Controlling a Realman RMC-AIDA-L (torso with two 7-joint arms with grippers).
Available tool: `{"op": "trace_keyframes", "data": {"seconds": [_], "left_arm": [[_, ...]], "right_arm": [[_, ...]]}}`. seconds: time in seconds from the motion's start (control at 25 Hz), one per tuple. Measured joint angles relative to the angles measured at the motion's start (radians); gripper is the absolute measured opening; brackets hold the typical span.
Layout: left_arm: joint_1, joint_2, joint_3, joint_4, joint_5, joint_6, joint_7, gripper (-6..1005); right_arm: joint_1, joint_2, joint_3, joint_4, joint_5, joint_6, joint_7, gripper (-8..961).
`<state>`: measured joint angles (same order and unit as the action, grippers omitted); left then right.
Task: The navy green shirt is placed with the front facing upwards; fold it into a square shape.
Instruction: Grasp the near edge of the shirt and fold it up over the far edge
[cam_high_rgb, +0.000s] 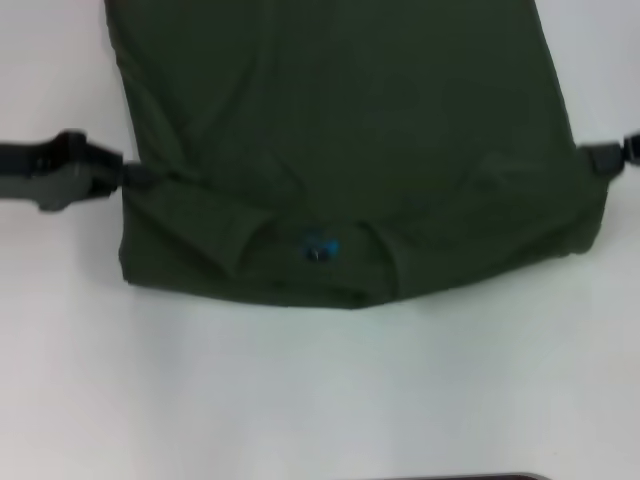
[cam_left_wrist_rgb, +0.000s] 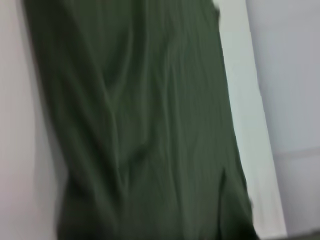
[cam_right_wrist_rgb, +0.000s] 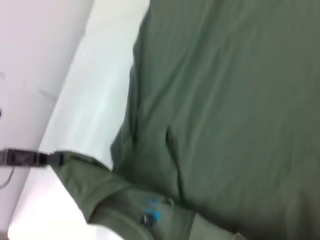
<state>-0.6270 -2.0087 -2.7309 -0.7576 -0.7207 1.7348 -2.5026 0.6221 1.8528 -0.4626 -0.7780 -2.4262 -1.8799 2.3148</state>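
Two dark grippers, matte black and grey

The left gripper (cam_high_rgb: 128, 176) is a blocky dark-grey body with a rounded black knob behind its fingers and a slim black arm section beyond. The right gripper (cam_high_rgb: 592, 157) shows only a short black-grey block at the fingers' end.

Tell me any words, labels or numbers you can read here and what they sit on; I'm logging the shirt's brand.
No text can be read.
Neck tag inside the collar of the green shirt: blue print shows, but it is too blurred to read, in the right wrist view too.
Chest lettering: none in view.
The left gripper and right gripper at the shirt's side edges show no markings.
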Motion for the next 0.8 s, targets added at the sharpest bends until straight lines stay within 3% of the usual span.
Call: {"op": "trace_keyframes", "data": {"seconds": [0.24, 0.8], "left_arm": [[-0.089, -0.015, 0.006, 0.094, -0.017, -0.223, -0.002, 41], [-0.207, -0.092, 0.071, 0.123, -0.060, -0.651, -0.007, 40]], "right_arm": [[0.017, 0.024, -0.001, 0.012, 0.079, 0.148, 0.007, 27], [0.034, 0.102, -0.022, 0.017, 0.289, 0.502, -0.094, 28]]}}
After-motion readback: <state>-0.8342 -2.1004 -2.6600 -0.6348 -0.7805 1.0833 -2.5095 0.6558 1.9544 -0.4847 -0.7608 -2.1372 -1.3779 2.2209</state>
